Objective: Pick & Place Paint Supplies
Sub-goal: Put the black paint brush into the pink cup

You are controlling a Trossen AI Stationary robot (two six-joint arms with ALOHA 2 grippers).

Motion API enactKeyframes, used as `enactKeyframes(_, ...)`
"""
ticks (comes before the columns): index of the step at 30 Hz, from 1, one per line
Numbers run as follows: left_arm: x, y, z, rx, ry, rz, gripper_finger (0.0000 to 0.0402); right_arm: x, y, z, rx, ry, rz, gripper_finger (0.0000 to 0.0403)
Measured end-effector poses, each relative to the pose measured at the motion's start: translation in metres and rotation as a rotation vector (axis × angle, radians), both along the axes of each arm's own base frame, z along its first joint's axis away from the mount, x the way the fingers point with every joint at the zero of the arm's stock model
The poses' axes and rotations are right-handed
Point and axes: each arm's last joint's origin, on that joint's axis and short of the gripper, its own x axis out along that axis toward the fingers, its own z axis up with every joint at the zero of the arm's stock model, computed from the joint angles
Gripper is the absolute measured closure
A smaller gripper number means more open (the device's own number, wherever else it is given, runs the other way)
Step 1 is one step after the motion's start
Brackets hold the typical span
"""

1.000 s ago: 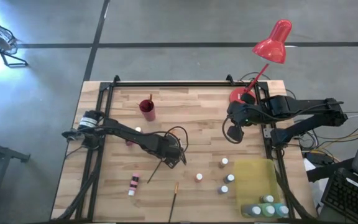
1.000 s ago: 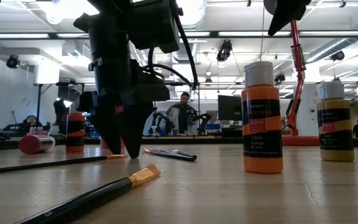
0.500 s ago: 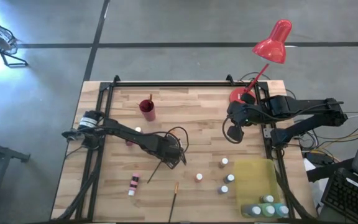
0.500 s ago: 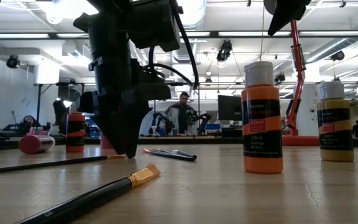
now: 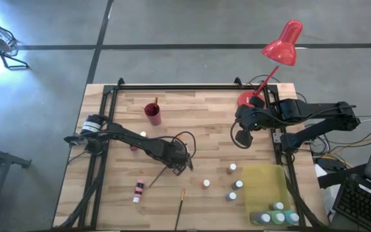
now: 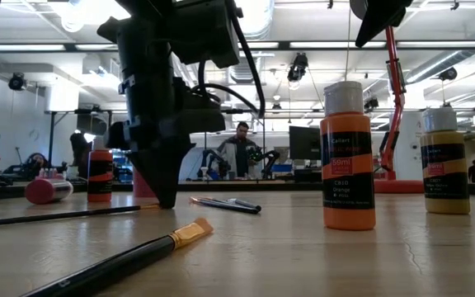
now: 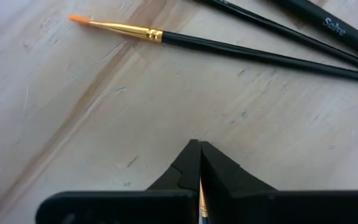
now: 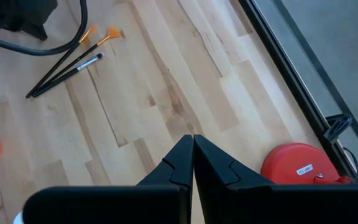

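From above, the left gripper [image 5: 184,165] is sitting down on the table [image 5: 198,122] mid-board, right at the end of a thin brush [image 5: 158,176]. The right gripper [image 5: 242,137] is hovering near the red lamp base [image 5: 246,99], fingers pressed together. White-capped bottles [image 5: 232,168] are standing beside the yellow tray [image 5: 264,187], more at its near end.

At table level, the left gripper [image 6: 165,198] is touching the wood, tips pinched together at the brush [image 6: 64,215]. An orange bottle [image 6: 347,157] is standing upright.

Left wrist cam: fingers [image 7: 188,163] are clamping a thin gold sliver, probably the brush's metal band; another orange-tipped brush [image 7: 166,38] is lying just ahead.

Right wrist cam: fingers [image 8: 182,158] are closed on nothing.
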Motion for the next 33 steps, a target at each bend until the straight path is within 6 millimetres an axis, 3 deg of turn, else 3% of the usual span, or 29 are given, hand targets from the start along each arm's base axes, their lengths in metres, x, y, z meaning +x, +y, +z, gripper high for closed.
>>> enactKeyframes(7, -0.002, 0.000, 0.016, 0.000, -0.035, -0.086, 0.0399, 0.000, 0.000, 0.000, 0.001, 0.000, 0.000, 0.0394)
enactKeyframes(19, -0.008, 0.009, 0.083, 0.064, -0.327, -0.211, 0.0401, 0.000, 0.000, 0.000, 0.002, 0.001, 0.001, 0.0394)
enactKeyframes(33, -0.052, 0.036, 0.170, 0.472, -0.584, -0.172, 0.0401, 0.000, 0.000, 0.000, 0.002, 0.000, 0.000, 0.0394)
